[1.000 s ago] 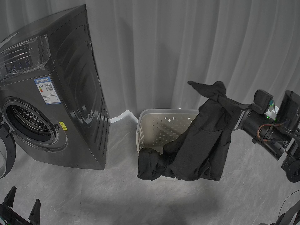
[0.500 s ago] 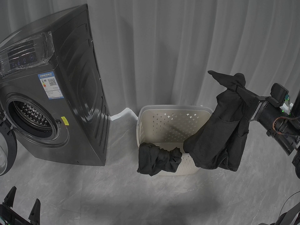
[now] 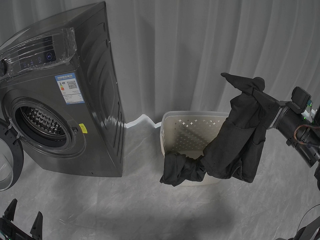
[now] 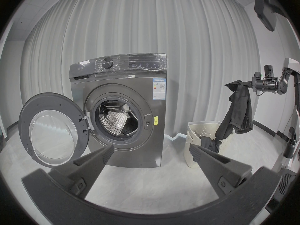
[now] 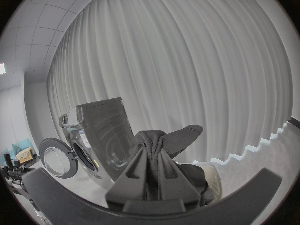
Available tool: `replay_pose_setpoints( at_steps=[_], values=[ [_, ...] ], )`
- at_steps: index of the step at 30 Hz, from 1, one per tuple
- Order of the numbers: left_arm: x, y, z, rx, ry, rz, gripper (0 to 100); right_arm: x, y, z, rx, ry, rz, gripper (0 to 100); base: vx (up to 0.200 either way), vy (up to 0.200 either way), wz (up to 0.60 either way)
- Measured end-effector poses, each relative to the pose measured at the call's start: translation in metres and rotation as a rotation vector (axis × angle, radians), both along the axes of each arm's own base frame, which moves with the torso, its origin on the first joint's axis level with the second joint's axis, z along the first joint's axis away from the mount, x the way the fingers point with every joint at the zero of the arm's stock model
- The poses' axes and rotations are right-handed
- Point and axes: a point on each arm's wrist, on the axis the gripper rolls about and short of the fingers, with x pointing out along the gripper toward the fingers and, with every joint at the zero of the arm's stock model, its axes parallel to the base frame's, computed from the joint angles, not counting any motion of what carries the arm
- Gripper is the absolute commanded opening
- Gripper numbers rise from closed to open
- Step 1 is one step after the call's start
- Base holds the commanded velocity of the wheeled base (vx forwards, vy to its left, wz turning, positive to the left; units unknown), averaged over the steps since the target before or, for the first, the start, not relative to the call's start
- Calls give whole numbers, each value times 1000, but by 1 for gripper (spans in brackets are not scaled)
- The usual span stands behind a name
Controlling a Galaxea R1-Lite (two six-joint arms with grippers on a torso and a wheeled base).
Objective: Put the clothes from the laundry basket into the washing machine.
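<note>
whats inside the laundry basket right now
In the laundry basket the perforated back wall is bare. A black garment, held by the right tool, hangs over it, and a separate black piece bunches over the near rim. The basket floor beneath is covered.

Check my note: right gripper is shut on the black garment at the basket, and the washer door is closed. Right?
No: the door is open, per the left wrist view. The right gripper is shut on the garment at the basket.
</note>
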Motion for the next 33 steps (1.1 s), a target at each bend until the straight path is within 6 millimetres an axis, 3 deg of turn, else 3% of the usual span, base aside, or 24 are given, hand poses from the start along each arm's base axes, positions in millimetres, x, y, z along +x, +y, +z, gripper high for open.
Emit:
replay_pose_setpoints(
  at_steps=[18,24,33],
  values=[
    [0,0,0,0,0,0,100,-11,14,1,8,-12,89,0,0,200,0],
    [0,0,0,-1,0,-1,100,-12,15,0,7,-11,99,0,0,0,0],
    [0,0,0,-1,0,-1,100,-14,15,-3,1,1,105,0,-200,0,0]
  ],
)
